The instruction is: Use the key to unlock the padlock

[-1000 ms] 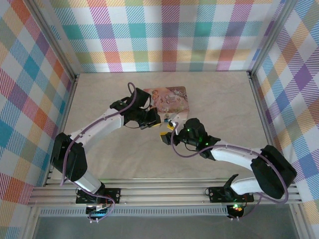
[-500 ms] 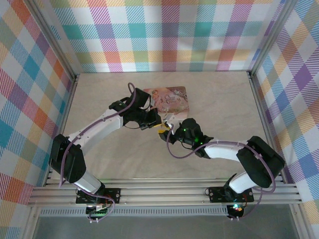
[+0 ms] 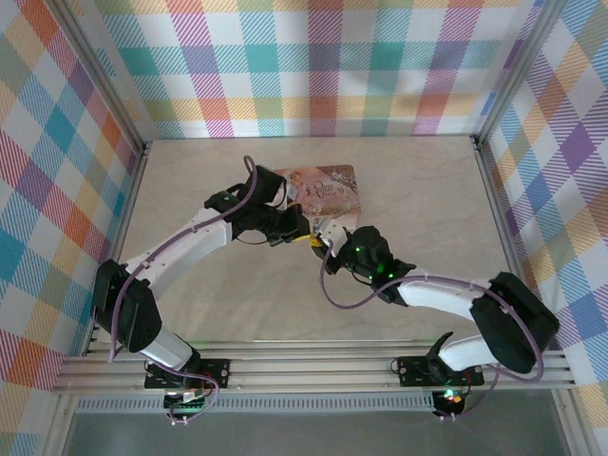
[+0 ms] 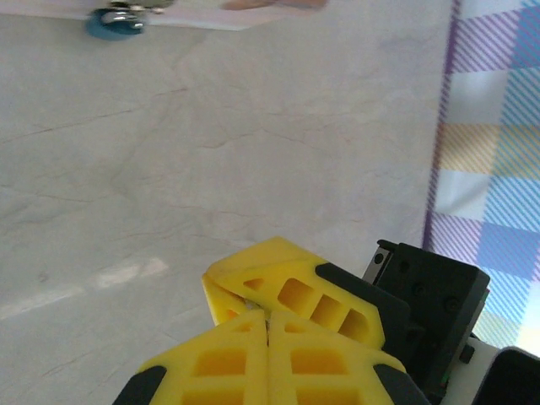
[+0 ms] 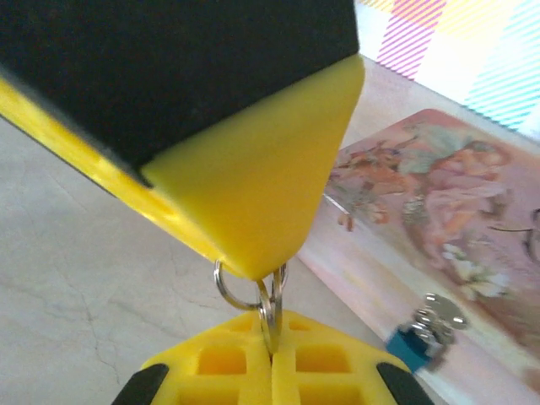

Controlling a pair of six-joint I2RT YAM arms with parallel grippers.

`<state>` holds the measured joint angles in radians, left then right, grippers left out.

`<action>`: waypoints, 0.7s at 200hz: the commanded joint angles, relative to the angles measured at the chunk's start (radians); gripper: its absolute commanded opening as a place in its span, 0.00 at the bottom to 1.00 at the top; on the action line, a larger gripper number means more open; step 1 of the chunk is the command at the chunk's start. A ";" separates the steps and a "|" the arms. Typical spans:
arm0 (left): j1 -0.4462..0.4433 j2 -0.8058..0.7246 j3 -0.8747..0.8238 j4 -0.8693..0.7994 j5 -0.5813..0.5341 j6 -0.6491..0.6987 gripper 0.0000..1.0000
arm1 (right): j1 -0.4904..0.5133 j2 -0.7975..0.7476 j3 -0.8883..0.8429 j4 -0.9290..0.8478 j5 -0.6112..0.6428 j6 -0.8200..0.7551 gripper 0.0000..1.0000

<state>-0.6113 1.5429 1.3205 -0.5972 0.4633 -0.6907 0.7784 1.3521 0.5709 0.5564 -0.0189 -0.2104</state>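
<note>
Right gripper (image 5: 270, 359) is clenched on the key ring (image 5: 229, 291), bottom centre, we reckon to reach the padlock (image 5: 413, 346) lower right.

padlock (image 5: 419, 337): on table (image 5: 76, 278); just beside tin (image 5: 439, 194) | key ring (image 5: 253, 294): near padlock

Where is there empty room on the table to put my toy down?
Bare table lies between the pink tin and the right wall, also left of the left arm, and at the front between both arms. It is crowded mid-table, where the left gripper and right gripper meet at the key ring beside the padlock.
</note>
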 commanded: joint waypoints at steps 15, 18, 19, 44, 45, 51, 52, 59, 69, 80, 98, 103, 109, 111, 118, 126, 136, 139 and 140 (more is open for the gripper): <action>-0.008 -0.018 0.017 0.012 0.022 0.024 0.00 | 0.001 -0.138 0.048 -0.172 -0.015 -0.131 0.00; -0.008 -0.018 0.016 0.015 0.025 0.026 0.00 | 0.001 -0.144 0.052 -0.193 -0.025 -0.133 0.00; -0.008 -0.018 0.016 0.018 0.026 0.027 0.00 | 0.001 -0.147 0.054 -0.200 -0.029 -0.134 0.00; -0.008 -0.037 0.010 0.073 0.065 0.068 0.13 | -0.002 -0.198 0.099 -0.381 -0.118 -0.129 0.00; -0.008 -0.039 0.009 0.075 0.066 0.072 0.14 | -0.002 -0.200 0.101 -0.388 -0.121 -0.128 0.00; -0.008 -0.052 0.006 0.089 0.067 0.089 0.17 | -0.004 -0.209 0.121 -0.442 -0.147 -0.123 0.00; -0.008 -0.055 0.005 0.090 0.067 0.093 0.18 | -0.005 -0.209 0.124 -0.450 -0.152 -0.122 0.00; -0.008 -0.072 0.002 0.099 0.062 0.118 0.22 | -0.007 -0.216 0.149 -0.513 -0.183 -0.121 0.00; -0.008 -0.099 0.002 0.104 0.050 0.166 0.28 | -0.010 -0.222 0.185 -0.596 -0.225 -0.121 0.00; -0.007 -0.129 0.003 0.102 0.030 0.225 0.33 | -0.015 -0.223 0.225 -0.687 -0.271 -0.126 0.00; -0.005 -0.195 -0.030 0.172 0.034 0.326 0.37 | -0.023 -0.220 0.283 -0.812 -0.323 -0.134 0.00; -0.005 -0.225 -0.055 0.220 0.057 0.352 0.38 | -0.024 -0.219 0.296 -0.839 -0.334 -0.135 0.00; -0.005 -0.262 -0.090 0.277 0.075 0.374 0.39 | -0.030 -0.219 0.309 -0.869 -0.347 -0.137 0.00; -0.005 -0.271 -0.099 0.293 0.078 0.381 0.40 | -0.032 -0.219 0.315 -0.881 -0.352 -0.137 0.00; -0.005 -0.313 -0.135 0.357 0.089 0.415 0.41 | -0.042 -0.217 0.333 -0.915 -0.376 -0.136 0.00; -0.005 -0.351 -0.165 0.391 0.100 0.457 0.43 | -0.057 -0.211 0.355 -0.956 -0.410 -0.131 0.00; -0.005 -0.387 -0.189 0.406 0.134 0.537 0.46 | -0.077 -0.202 0.385 -1.001 -0.462 -0.122 0.00; -0.005 -0.396 -0.195 0.407 0.147 0.556 0.48 | -0.083 -0.199 0.393 -1.011 -0.473 -0.120 0.00; -0.004 -0.399 -0.198 0.407 0.152 0.566 0.49 | -0.086 -0.198 0.396 -1.016 -0.476 -0.118 0.00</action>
<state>-0.6193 1.2209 1.1805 -0.3332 0.5323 -0.3355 0.7319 1.1458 0.8944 -0.2676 -0.3412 -0.3260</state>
